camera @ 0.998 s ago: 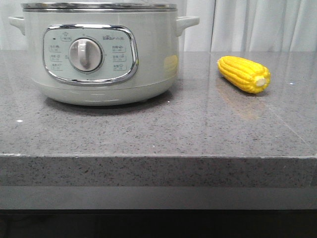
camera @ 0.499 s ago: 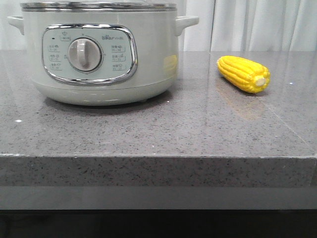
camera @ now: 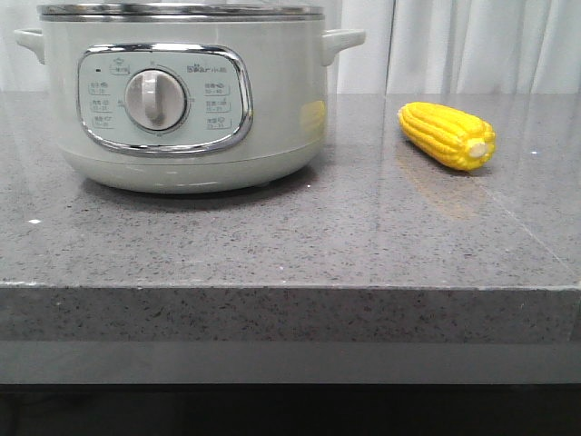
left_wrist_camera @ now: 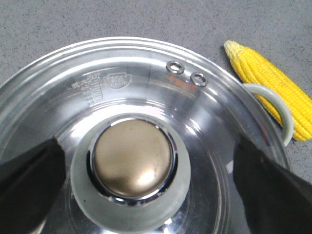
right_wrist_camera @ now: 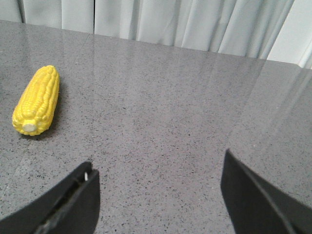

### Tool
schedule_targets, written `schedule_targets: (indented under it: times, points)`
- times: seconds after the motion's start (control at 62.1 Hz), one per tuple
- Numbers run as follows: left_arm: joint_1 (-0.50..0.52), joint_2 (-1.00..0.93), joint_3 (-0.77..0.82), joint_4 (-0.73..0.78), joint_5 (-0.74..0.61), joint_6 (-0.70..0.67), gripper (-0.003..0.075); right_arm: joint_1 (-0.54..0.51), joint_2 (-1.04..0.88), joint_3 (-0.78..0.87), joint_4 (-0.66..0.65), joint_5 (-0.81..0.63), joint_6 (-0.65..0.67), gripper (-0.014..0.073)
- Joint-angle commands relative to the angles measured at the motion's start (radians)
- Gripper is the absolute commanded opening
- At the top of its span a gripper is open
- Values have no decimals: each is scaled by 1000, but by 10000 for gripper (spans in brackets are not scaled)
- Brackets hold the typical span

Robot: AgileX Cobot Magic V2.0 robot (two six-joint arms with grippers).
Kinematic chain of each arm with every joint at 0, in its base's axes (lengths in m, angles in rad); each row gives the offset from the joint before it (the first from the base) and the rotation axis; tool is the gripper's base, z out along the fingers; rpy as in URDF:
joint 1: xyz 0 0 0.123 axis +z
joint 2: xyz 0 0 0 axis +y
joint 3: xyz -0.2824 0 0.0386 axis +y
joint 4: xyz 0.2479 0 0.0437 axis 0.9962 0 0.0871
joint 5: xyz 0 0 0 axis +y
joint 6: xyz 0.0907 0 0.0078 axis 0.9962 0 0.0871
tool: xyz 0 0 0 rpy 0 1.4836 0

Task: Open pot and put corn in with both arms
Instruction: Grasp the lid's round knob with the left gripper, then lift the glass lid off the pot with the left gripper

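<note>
The pale grey-green pot (camera: 272, 100) stands at the left of the counter with its steel-rimmed glass lid (camera: 182, 11) on. In the left wrist view my left gripper (left_wrist_camera: 146, 141) is open over the lid (left_wrist_camera: 146, 83). Its dark fingers (left_wrist_camera: 29, 185) stand on either side of the bronze-capped knob (left_wrist_camera: 131, 158), apart from it. The yellow corn (camera: 448, 136) lies on the counter to the right of the pot, beside the pot's side handle (left_wrist_camera: 285, 117). My right gripper (right_wrist_camera: 158, 161) is open and empty above bare counter, with the corn (right_wrist_camera: 36, 100) off to one side. Neither gripper shows in the front view.
The grey speckled stone counter (camera: 300, 245) has a thick front edge close to the camera. White curtains (camera: 472, 45) hang behind it. Two small steam vents (left_wrist_camera: 187, 73) sit in the lid near the corn side.
The pot has not moved in the front view. The corn lies where it was.
</note>
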Motion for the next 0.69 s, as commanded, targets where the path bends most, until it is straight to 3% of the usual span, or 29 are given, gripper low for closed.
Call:
schedule_targets:
  times: [0.0,0.145,0.676]
  points:
    - [-3,-42,-37,-2,-72,-10,549,-3,14,-33,-18,-82,-9,541]
    - [-3,-35,-37,-1,-72,-10,414,-3,14,-33,-18,-84,-9,541]
    - [-3,-12,-37,13,-76,-10,181,-3,14,-33,-18,-84,-9,541]
